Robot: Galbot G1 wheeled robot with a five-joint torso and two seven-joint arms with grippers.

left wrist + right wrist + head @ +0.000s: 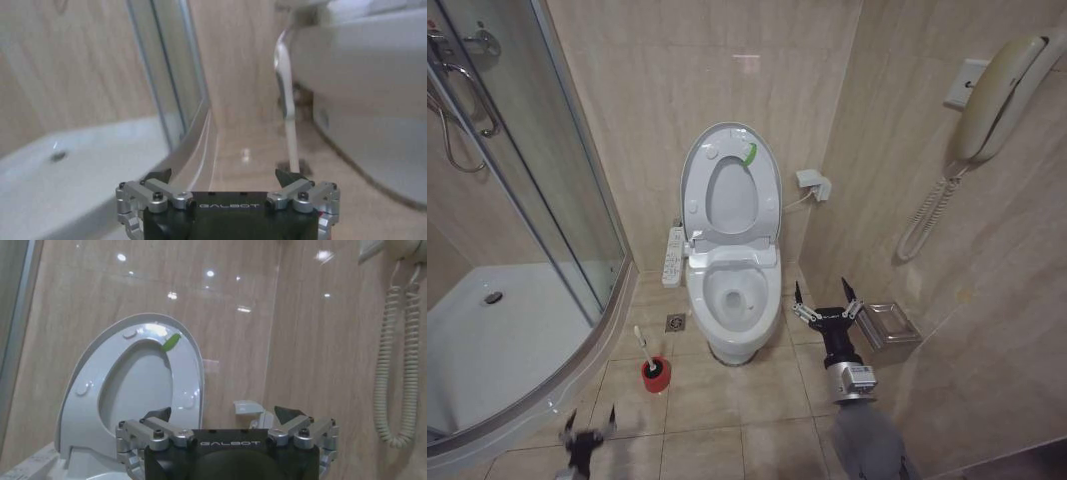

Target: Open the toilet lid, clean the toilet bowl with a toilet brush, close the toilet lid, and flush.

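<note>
White toilet lid [730, 185] stands raised for brushing; unclenched left gripper [590, 424] nears toilet brush [649, 357], right gripper [825, 300] idle, spread.

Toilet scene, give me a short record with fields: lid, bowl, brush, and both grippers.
toilet lid: raised, leaning back toward the wall, green strip on its underside
toilet bowl: uncovered
toilet brush: standing in its red holder on the floor, to the left of the bowl
left gripper: open, low, near the brush, holding nothing
right gripper: open, to the right of the bowl, holding nothing
</note>
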